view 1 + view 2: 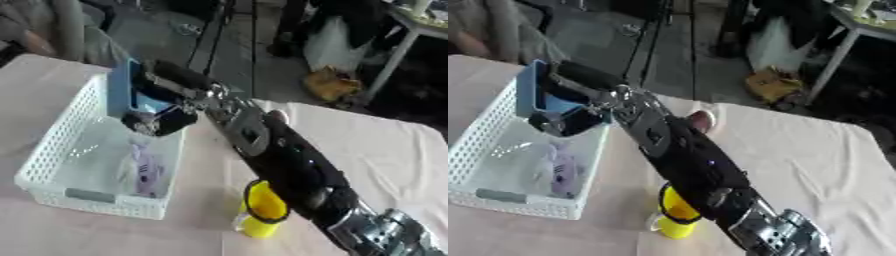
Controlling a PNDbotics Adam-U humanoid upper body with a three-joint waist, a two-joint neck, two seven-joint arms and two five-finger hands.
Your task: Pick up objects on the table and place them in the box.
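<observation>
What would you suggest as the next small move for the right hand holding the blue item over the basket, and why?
Probably lower it slightly and uncurl the fingers. The right hand is curled round a blue box already over the white basket, above the items lying inside, so release looks due.

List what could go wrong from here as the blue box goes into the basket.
1. The right hand holds the blue box on its side over the white basket's far corner; it may catch the rim or tip out.
2. The forearm passes just above the yellow cup; pulling back could knock it over.
3. Dropping the box might crush the clear packet already inside.
</observation>
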